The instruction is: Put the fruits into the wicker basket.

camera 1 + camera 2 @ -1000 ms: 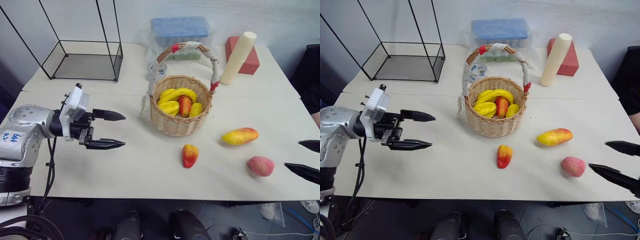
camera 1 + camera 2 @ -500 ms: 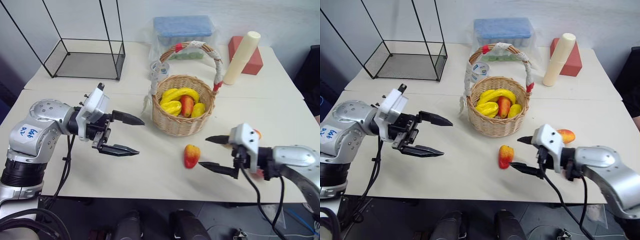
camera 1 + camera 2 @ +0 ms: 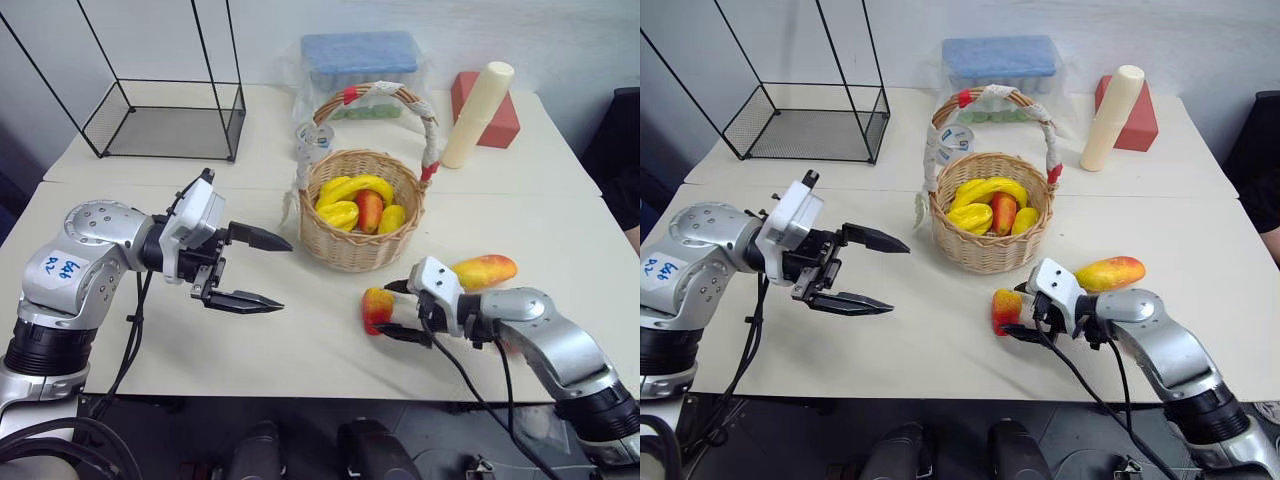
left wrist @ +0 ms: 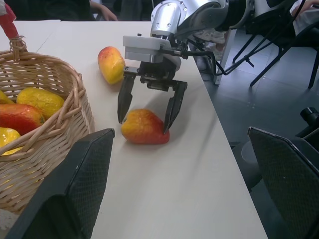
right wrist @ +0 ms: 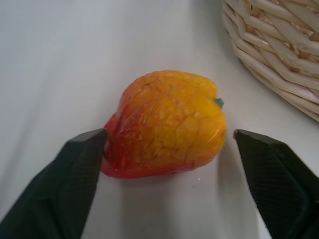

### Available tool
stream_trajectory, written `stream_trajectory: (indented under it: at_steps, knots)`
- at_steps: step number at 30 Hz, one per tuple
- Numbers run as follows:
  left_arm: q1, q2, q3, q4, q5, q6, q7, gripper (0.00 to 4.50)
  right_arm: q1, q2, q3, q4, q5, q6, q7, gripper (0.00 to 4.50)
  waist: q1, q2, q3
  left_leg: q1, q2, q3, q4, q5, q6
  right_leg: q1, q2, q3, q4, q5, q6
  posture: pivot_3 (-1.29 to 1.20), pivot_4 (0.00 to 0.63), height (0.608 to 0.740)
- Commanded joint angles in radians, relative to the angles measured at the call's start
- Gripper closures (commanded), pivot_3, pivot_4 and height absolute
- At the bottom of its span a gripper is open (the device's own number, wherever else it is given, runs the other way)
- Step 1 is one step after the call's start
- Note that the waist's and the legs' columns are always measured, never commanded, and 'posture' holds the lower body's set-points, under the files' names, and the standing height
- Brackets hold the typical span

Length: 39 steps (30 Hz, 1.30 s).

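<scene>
the left hand (image 3: 252,270) hung over the bench (image 3: 300,350) with its two black fingers wide apart and nothing between them. the wire box (image 3: 165,115) stood far behind it. the wicker basket (image 3: 362,225) sat just past that hand's fingertips, with yellow and red toy fruit already inside.

the right hand (image 3: 1012,312) was low on the bench in front of the basket. its fingers were partly open, one on each side of the small red-yellow mango (image 3: 1005,310). one finger seemed to touch the red end and the other still had a gap, so it did not have hold of it yet. the mango lay on its side, right between the fingers.

the mango looked light, hard and shiny, so it could slip or roll. i think the fat middle would be the best place to squeeze.

the longer mango (image 3: 483,271) lay just behind the right hand's wrist. i could not see the peach. a cream cylinder (image 3: 477,113) and a red block (image 3: 500,125) stood far behind it. the basket's tall handle (image 3: 385,95) might get in the way when dropping fruit in.
</scene>
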Motion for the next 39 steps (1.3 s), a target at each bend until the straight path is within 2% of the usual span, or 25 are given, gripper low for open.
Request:
stream_trajectory:
  at_steps: [1,3,4,9,12,14,16,19,22,26,32,33,35,39]
  knots:
    - [-0.004,0.006,0.025,-0.022,-0.003,-0.013,0.007,0.00,-0.003,-0.004,-0.007,-0.003,-0.022,-0.033,0.016,1.66,0.000,0.000,0.000,0.000,0.000,0.000,0.000,0.000,0.000,0.000,0.000,0.000,0.000,0.000,0.000,0.00,0.150,0.740]
    - [-0.004,0.005,0.031,-0.018,-0.004,-0.014,0.014,0.00,0.008,-0.007,-0.037,-0.044,0.016,-0.024,0.032,2.14,0.000,0.000,0.000,0.000,0.000,0.000,0.000,0.000,0.000,0.000,0.000,0.000,0.000,0.000,0.000,0.00,0.150,0.740]
    - [-0.004,0.004,0.034,-0.017,-0.005,-0.013,0.017,0.00,0.010,-0.006,-0.058,-0.068,0.042,-0.016,0.039,2.23,0.001,0.000,0.000,0.000,0.000,0.000,0.000,0.000,0.000,0.000,0.000,0.000,0.000,0.000,0.000,0.00,0.150,0.740]
    - [-0.006,0.001,0.049,-0.012,-0.015,-0.003,0.040,0.00,-0.022,0.007,-0.173,-0.183,0.209,0.063,0.048,2.26,-0.001,0.000,0.000,0.000,0.000,0.000,0.000,0.000,0.000,0.000,0.000,0.000,0.000,0.000,0.000,0.00,0.150,0.740]
    - [-0.010,0.000,0.051,-0.009,-0.017,-0.001,0.047,0.00,-0.144,0.043,-0.237,-0.196,0.330,0.164,-0.008,2.26,-0.007,0.000,0.000,0.000,0.000,0.000,0.000,0.000,0.000,0.000,0.000,0.000,0.001,0.000,0.000,0.00,0.150,0.740]
    - [-0.013,-0.001,0.051,-0.008,-0.016,0.000,0.047,0.00,-0.210,0.058,-0.248,-0.183,0.350,0.193,-0.036,2.26,-0.010,0.000,0.000,0.001,0.000,0.000,0.000,0.000,0.000,0.000,0.000,0.000,0.003,0.000,0.000,0.00,0.150,0.740]
    - [-0.021,-0.011,0.047,0.000,-0.009,-0.010,0.050,0.00,-0.320,0.091,-0.222,-0.107,0.288,0.186,-0.099,2.26,-0.012,0.000,0.000,0.001,0.000,-0.001,0.000,0.000,0.000,0.000,0.000,-0.001,0.003,0.000,0.000,0.00,0.150,0.740]
    - [-0.026,-0.036,0.045,-0.003,-0.010,-0.012,0.069,0.00,-0.438,0.115,-0.119,0.024,0.105,0.132,-0.192,2.26,-0.021,0.000,0.000,0.000,-0.001,0.000,0.000,0.000,0.001,-0.002,-0.002,0.000,0.004,0.000,0.000,0.00,0.150,0.740]
    - [-0.011,-0.042,0.046,-0.028,-0.016,-0.004,0.071,0.00,-0.476,0.146,-0.082,0.102,0.017,0.105,-0.252,2.26,-0.021,0.000,0.000,-0.002,-0.001,0.000,0.000,0.001,0.000,-0.005,-0.002,0.000,0.005,0.000,0.000,0.00,0.150,0.740]
    - [-0.010,-0.045,0.047,-0.024,-0.013,-0.007,0.078,0.00,-0.506,0.167,-0.072,0.170,-0.058,0.083,-0.285,2.26,-0.023,0.000,0.000,-0.018,0.000,0.000,0.007,0.002,-0.001,-0.022,-0.001,0.000,0.018,0.000,0.000,0.00,0.150,0.740]
    - [-0.026,-0.063,0.042,-0.014,-0.014,-0.011,0.082,0.00,-0.494,0.155,-0.117,0.102,-0.005,0.154,-0.247,0.21,-0.024,0.000,0.000,-0.022,0.000,0.000,0.012,0.002,-0.001,-0.026,-0.001,0.000,0.020,0.000,0.000,0.00,0.150,0.740]
    - [-0.029,-0.068,0.039,-0.013,-0.014,-0.012,0.082,0.00,-0.483,0.145,-0.136,0.071,0.014,0.177,-0.242,0.05,-0.023,0.000,0.000,-0.022,0.000,0.000,0.012,0.002,0.000,-0.026,-0.001,0.000,0.020,0.000,0.000,0.00,0.150,0.740]
    - [-0.037,-0.082,0.033,-0.013,-0.017,-0.010,0.083,0.00,-0.446,0.123,-0.197,-0.013,0.087,0.242,-0.221,0.05,-0.022,0.000,0.000,-0.021,0.000,0.000,0.012,0.003,0.000,-0.026,-0.001,0.000,0.021,0.000,-0.001,0.00,0.150,0.740]
    - [-0.045,-0.108,0.023,-0.033,-0.033,0.003,0.078,0.00,-0.275,0.013,-0.460,-0.249,0.309,0.400,-0.167,0.05,-0.003,0.000,0.000,-0.022,0.000,-0.002,0.012,0.002,0.000,-0.025,-0.001,-0.001,0.023,0.000,-0.001,0.00,0.150,0.740]
